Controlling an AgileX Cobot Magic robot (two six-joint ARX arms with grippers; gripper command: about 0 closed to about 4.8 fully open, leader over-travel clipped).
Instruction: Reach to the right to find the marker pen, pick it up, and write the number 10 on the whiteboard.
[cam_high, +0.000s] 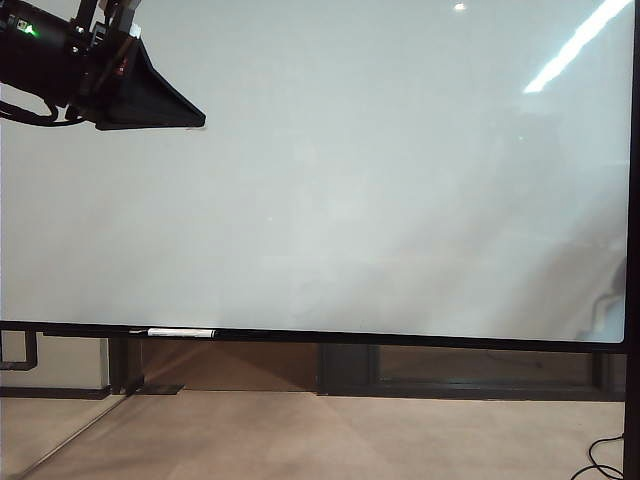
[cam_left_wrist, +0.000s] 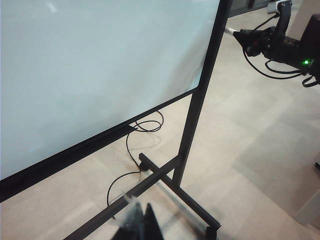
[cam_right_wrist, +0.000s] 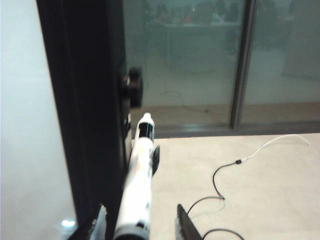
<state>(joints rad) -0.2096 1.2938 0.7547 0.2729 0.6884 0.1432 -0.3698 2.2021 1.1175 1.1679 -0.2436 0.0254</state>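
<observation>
The whiteboard (cam_high: 350, 200) fills the exterior view, glossy white with a black frame; the number 10 is not in view on it. In the right wrist view the marker pen (cam_right_wrist: 139, 170), white with a black band near its tip, stands out along the board's black side frame (cam_right_wrist: 85, 115). My right gripper (cam_right_wrist: 141, 207) is open, with one finger on each side of the pen's barrel and a gap on both sides. My left gripper (cam_high: 195, 118) hangs in front of the board's upper left corner, its fingers (cam_left_wrist: 147, 220) pressed together with nothing between them.
A slim white stick (cam_high: 181, 332) lies on the bottom rail (cam_high: 400, 340) at the left. The board's stand and foot bar (cam_left_wrist: 165, 175) rest on the floor, with black cables (cam_left_wrist: 132, 150) around them. My right arm (cam_left_wrist: 280, 42) shows beyond the board's side post. Glass panels (cam_right_wrist: 200, 60) stand behind.
</observation>
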